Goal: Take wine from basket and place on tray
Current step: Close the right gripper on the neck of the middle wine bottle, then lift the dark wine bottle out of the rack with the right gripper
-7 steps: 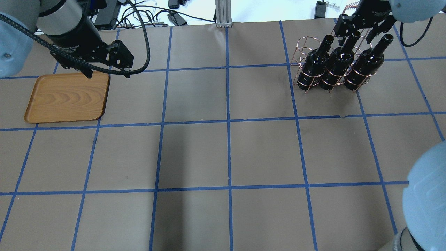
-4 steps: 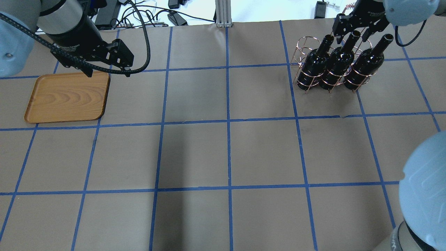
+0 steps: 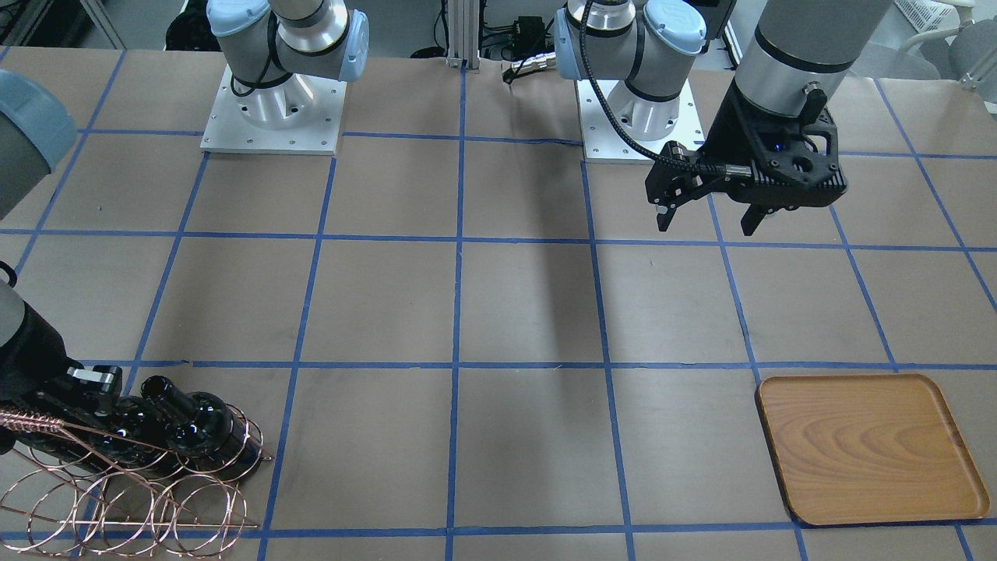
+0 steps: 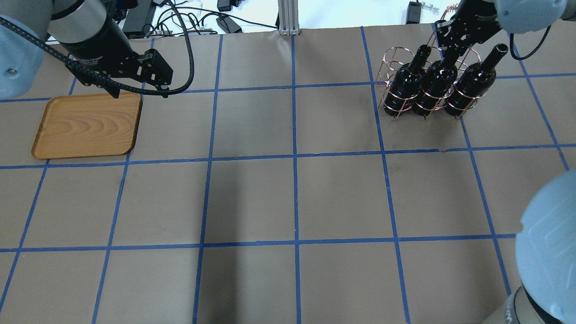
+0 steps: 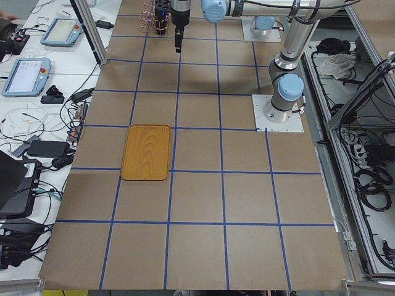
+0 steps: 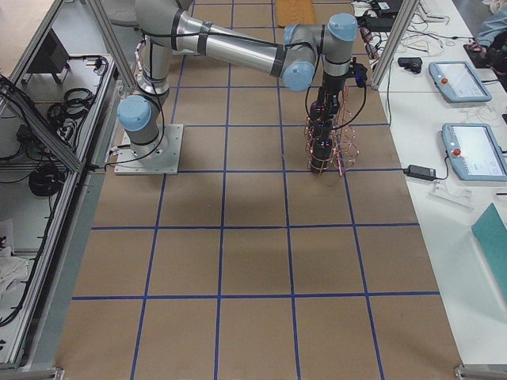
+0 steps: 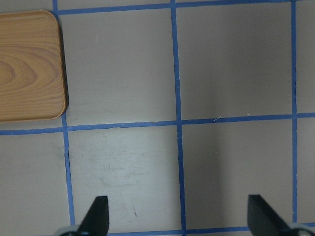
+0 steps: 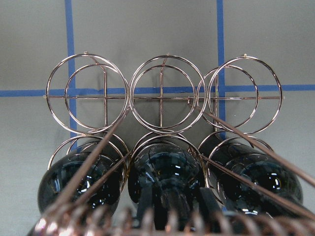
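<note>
OK, wine (image 4: pixel 435 85): middle one of three black bottles, standing upright in the basket (image 8: pixel 160 97) at 1 o'clock on the table (image 4: pixel 292 202) from my base. Its foot sits down inside its wire loop.
right gripper (image 8: pixel 174 201): down over the wine's neck, one finger each side. They're still closing in on the glass, not yet tight. In the overhead view my fingers cover the bottle's mouth.
neighbours: bottle at 9 o'clock (image 4: pixel 405 87) and bottle at 3 o'clock (image 4: pixel 468 85) stand just beside the wine, both upright.
basket layout: copper wire loops in two rows of three. All three bottles are in the 6 o'clock row, nearer my base, with the other row of loops at 12 o'clock.
coiled handle (image 8: pixel 98 223): runs across the bottom of the right wrist view, in front of my fingers.
tray (image 4: pixel 85 126): wooden, flat on the table at 10 o'clock, well apart from the basket.
left gripper (image 7: pixel 177 197): jaws spread wide, holding nothing. It hovers over bare table at the tray's 4 o'clock, apart from it. The tray's short edge shows at 10 o'clock in the left wrist view.
surface: brown paper with a blue tape grid.
</note>
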You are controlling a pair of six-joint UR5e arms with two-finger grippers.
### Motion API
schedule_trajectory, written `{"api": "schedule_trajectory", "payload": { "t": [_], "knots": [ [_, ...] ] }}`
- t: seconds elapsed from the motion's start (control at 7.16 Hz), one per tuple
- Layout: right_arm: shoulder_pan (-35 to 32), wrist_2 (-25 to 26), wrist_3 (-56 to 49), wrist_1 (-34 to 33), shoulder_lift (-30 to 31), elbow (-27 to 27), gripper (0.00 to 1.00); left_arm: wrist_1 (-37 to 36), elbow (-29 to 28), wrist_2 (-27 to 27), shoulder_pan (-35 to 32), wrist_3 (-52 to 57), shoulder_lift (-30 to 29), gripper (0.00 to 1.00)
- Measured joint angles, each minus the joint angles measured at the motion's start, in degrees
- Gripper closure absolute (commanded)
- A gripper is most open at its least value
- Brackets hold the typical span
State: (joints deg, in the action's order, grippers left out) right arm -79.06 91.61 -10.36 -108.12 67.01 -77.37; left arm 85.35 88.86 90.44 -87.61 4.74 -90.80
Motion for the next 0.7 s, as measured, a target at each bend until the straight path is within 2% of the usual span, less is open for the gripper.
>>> {"api": "schedule_trajectory", "payload": {
  "t": [0.42,0.7],
  "knots": [
    [-0.1,0.0,0.2,0.8,1.7,0.5,0.77,0.0,-0.1,0.0,0.1,0.0,0.0,0.00],
    [-0.1,0.0,0.2,3.8,5.1,1.4,0.76,-0.3,-0.3,0.0,0.2,0.0,0.0,0.00]
  ]
}}
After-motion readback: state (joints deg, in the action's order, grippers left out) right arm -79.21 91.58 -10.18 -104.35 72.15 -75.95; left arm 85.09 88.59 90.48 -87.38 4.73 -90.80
